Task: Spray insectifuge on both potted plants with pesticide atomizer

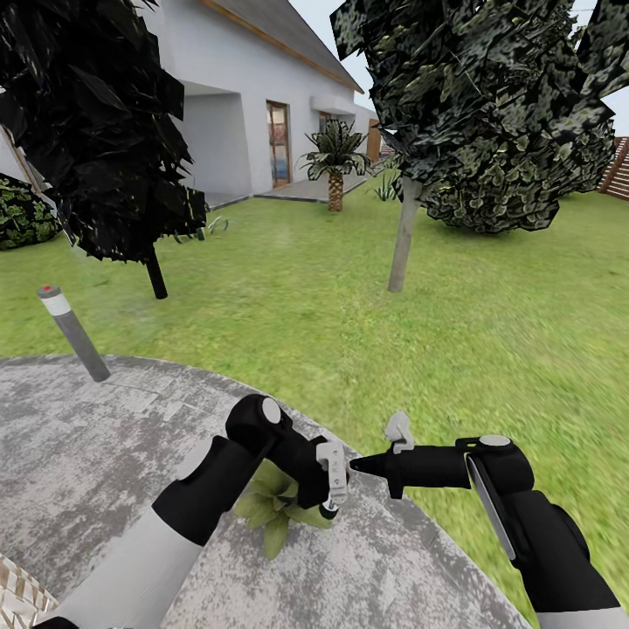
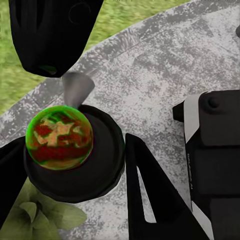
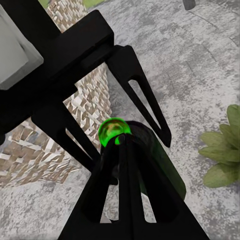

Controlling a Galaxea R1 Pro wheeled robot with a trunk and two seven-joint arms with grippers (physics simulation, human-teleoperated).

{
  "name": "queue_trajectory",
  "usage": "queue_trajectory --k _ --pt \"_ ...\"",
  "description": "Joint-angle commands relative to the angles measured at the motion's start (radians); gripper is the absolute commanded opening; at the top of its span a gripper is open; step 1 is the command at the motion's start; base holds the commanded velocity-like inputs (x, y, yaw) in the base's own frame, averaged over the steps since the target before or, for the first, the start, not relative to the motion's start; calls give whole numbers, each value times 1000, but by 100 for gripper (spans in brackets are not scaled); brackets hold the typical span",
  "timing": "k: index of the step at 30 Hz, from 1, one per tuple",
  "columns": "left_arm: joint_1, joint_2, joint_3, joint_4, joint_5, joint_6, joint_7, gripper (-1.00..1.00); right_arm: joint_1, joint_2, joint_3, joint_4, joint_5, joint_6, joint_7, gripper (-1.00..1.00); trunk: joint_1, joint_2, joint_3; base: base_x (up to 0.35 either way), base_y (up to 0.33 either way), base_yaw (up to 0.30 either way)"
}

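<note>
The left gripper (image 1: pixel 331 494) is clamped on the pesticide atomizer (image 2: pixel 75 150), holding it upright just above one potted plant (image 1: pixel 273 511), probably so the spray lands on its leaves. The right gripper (image 1: pixel 356 467), fingers pressed together, points its tip at the bottle's top, likely to work the trigger. Both hang over the stone patio (image 1: pixel 105 454). Farther out stands a bollard lamp (image 1: pixel 74 332), then the lawn (image 1: pixel 349 306).

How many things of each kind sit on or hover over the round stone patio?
Bollard lamp: 1
Potted plant: 1
Pesticide atomizer, held in the left gripper: 1
Wicker seat: 1
Grippers, left gripper and right gripper: 2
Total: 6
</note>
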Motion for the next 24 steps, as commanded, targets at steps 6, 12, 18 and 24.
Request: queue_trajectory --k 6,12,18,24 --pt "-1 0 -2 -1 -7 16 -8 -100 -1 -1 0 -1 7 6 7 -100 0 -1 -1 0 0 0" --pt "-1 0 -5 0 -7 17 -7 -100 -1 0 0 -1 8 5 8 -100 0 -1 -1 0 0 0" --pt "-1 0 -5 0 -7 17 -7 -100 -1 0 0 -1 8 6 8 -100 0 -1 -1 0 0 0" --pt "-1 1 -5 1 -7 17 -6 -100 -1 0 0 -1 8 6 8 -100 0 -1 -1 0 0 0"
